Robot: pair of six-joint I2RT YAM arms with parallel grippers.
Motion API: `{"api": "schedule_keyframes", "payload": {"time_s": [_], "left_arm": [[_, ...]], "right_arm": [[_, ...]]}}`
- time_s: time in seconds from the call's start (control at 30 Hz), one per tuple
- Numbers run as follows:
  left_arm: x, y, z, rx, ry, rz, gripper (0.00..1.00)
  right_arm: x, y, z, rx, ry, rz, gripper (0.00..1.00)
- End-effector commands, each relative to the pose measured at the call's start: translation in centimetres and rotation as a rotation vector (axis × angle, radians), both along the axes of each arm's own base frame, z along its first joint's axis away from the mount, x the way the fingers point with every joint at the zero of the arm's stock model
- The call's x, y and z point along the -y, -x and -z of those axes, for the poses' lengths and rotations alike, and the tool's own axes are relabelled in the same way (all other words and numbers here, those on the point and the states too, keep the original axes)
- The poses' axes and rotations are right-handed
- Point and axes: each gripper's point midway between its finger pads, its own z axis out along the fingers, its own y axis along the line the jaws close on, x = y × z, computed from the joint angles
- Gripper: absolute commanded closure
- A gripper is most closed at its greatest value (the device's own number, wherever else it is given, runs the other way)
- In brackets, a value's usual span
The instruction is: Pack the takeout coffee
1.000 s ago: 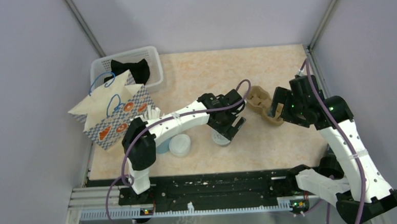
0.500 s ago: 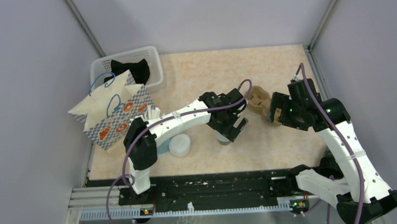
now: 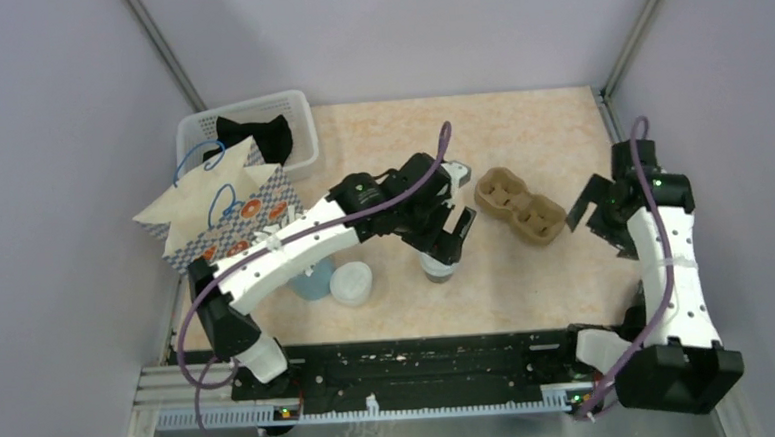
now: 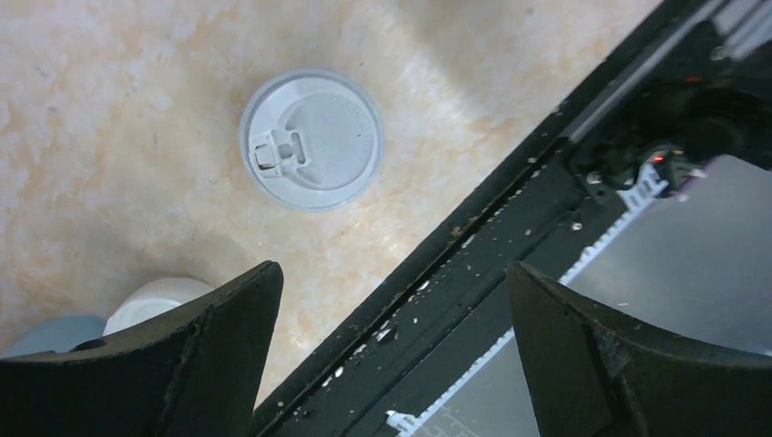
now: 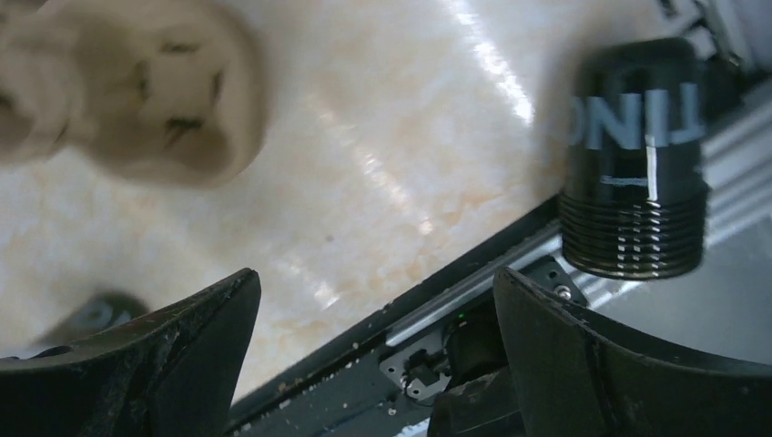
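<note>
Round grey-lidded takeout coffee (image 4: 311, 139), marbled table (image 4: 109, 109)

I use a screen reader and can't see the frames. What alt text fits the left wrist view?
Top-down view past the open left gripper: the takeout coffee, greyish-white lid up, stands ungripped on the beige marbled table. A black rail runs diagonally at right.
</note>
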Motion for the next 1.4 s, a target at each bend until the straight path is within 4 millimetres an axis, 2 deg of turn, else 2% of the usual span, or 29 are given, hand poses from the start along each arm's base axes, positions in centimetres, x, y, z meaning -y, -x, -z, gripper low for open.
{"api": "schedule_keyframes", "payload": {"time_s": [0.0, 0.1, 0.17, 0.33, 0.4, 0.57, 0.67, 0.73, 0.83, 0.87, 0.93, 1.07, 1.17, 1.27, 1.37], "left_arm": [[1.2, 0.2, -5.9, 0.087, 0.215, 0.092, 0.02], [0.8, 0.3, -7.5, 0.118, 0.249, 0.180, 0.01], [0.2, 0.5, -7.8, 0.149, 0.247, 0.234, 0.02], [-1.9, -0.4, -8.1, 0.217, 0.251, 0.248, 0.02], [-2.4, 0.0, -8.3, 0.232, 0.271, 0.258, 0.02], [-3.8, 0.4, -8.4, 0.274, 0.272, 0.252, 0.02], [-4.6, -0.2, -8.7, 0.326, 0.244, 0.231, 0.02], [-5.0, -0.6, -8.6, 0.345, 0.223, 0.220, 0.02], [-5.4, -0.5, -8.2, 0.347, 0.209, 0.220, 0.02], [-5.5, -0.4, -8.0, 0.344, 0.208, 0.221, 0.02], [-5.6, -0.2, -7.8, 0.335, 0.209, 0.221, 0.02], [-6.0, 0.1, -7.7, 0.330, 0.212, 0.222, 0.02], [-6.3, 0.2, -7.6, 0.333, 0.208, 0.219, 0.02], [-6.6, 0.3, -7.3, 0.334, 0.195, 0.217, 0.02], [-6.8, 0.3, -6.8, 0.328, 0.182, 0.216, 0.02]], "right_arm": [[6.8, 0.0, 1.1, -0.070, 0.114, 0.228, 0.01], [10.7, 0.5, 1.6, -0.136, 0.211, 0.344, 0.01], [12.6, 0.9, 1.7, -0.173, 0.263, 0.383, 0.01], [14.5, 1.5, 2.2, -0.234, 0.240, 0.424, 0.01], [15.6, 2.0, 2.4, -0.275, 0.249, 0.461, 0.01], [16.0, 1.9, 4.4, -0.349, 0.198, 0.456, 0.01], [16.3, 1.8, 5.7, -0.425, 0.188, 0.449, 0.01], [16.3, 0.9, 6.0, -0.497, 0.180, 0.424, 0.01], [16.4, -1.7, 5.9, -0.594, 0.247, 0.249, 0.01], [16.0, -2.3, 6.2, -0.584, 0.218, 0.194, 0.01], [15.8, -2.8, 5.6, -0.535, 0.214, 0.111, 0.01], [16.4, -2.0, 5.3, -0.496, 0.248, 0.019, 0.01], [17.7, 0.3, 5.2, -0.551, 0.287, 0.057, 0.01], [17.8, 3.4, 7.2, -0.641, 0.225, 0.041, 0.01], [16.4, 5.0, 9.4, -0.647, 0.167, -0.015, 0.01]]}}
